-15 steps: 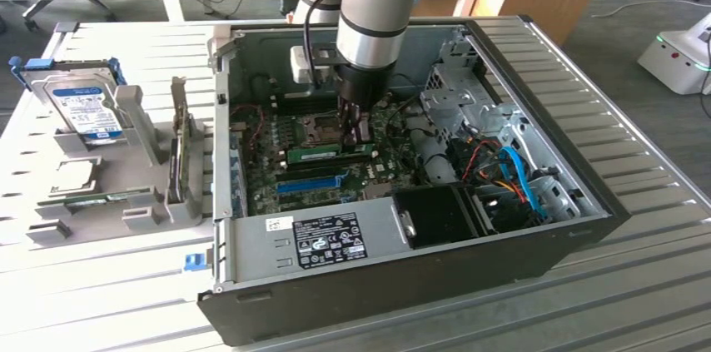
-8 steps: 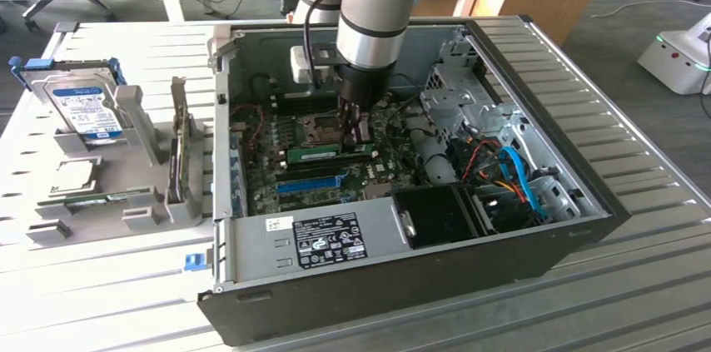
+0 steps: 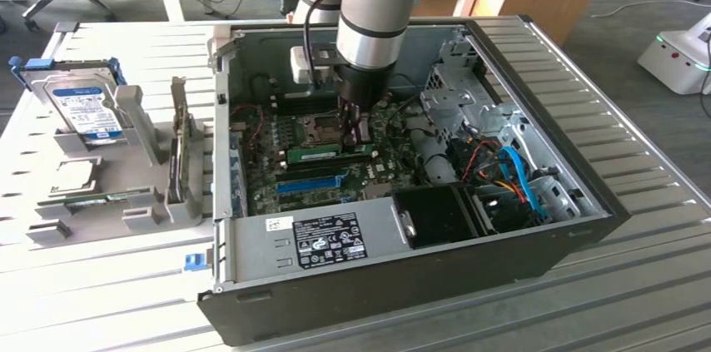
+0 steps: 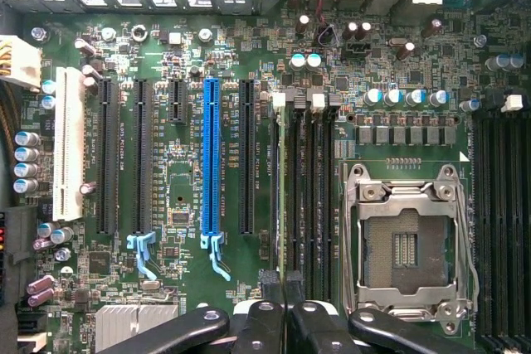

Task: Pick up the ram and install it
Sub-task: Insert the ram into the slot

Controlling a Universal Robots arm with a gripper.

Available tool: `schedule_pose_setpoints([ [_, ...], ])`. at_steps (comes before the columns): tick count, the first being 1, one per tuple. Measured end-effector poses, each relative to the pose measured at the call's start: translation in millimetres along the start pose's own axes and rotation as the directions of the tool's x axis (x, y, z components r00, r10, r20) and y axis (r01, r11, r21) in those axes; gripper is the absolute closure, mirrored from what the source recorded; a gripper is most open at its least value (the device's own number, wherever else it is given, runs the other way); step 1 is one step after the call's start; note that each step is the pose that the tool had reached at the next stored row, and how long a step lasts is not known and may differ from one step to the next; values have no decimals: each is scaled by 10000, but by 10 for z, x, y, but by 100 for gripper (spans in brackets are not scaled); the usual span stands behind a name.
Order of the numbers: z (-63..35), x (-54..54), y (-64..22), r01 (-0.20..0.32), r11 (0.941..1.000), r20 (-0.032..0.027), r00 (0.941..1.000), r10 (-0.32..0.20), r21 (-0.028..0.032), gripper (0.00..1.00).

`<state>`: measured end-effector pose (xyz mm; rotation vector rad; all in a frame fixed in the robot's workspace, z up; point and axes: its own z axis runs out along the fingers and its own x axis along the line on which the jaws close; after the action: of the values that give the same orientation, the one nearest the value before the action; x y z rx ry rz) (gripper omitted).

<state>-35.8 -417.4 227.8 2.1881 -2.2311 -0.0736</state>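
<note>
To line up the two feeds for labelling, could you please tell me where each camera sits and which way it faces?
Exterior view: off the arm, high up, looking down into the open computer case; the arm and the gripper, shut on the ram, show.
Wrist view: on the wrist, facing straight down at the motherboard; the gripper's fingers show.
Shared: the blue slot and the CPU socket.
</note>
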Motion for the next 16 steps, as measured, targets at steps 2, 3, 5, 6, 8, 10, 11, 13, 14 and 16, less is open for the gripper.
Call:
schedule_pose_setpoints([
  [2, 2, 0, 0, 0, 10000, 1, 10000, 0, 0, 88],
  [3, 2, 0, 0, 0, 10000, 1, 10000, 0, 0, 88],
  [5, 2, 0, 0, 0, 10000, 1, 10000, 0, 0, 88],
  [6, 2, 0, 0, 0, 10000, 1, 10000, 0, 0, 88],
  [8, 2, 0, 0, 0, 10000, 0, 10000, 0, -1, 88],
  [10, 2, 0, 0, 0, 10000, 0, 10000, 0, 0, 88],
  [11, 3, 0, 0, 0, 10000, 1, 10000, 0, 0, 88],
  [13, 7, 0, -1, 1, 10000, 3, 10000, -1, 1, 88],
  [14, 8, 0, -1, 0, 10000, 2, 10000, 0, 0, 88],
  [16, 8, 0, -1, 0, 10000, 1, 10000, 0, 0, 88],
])
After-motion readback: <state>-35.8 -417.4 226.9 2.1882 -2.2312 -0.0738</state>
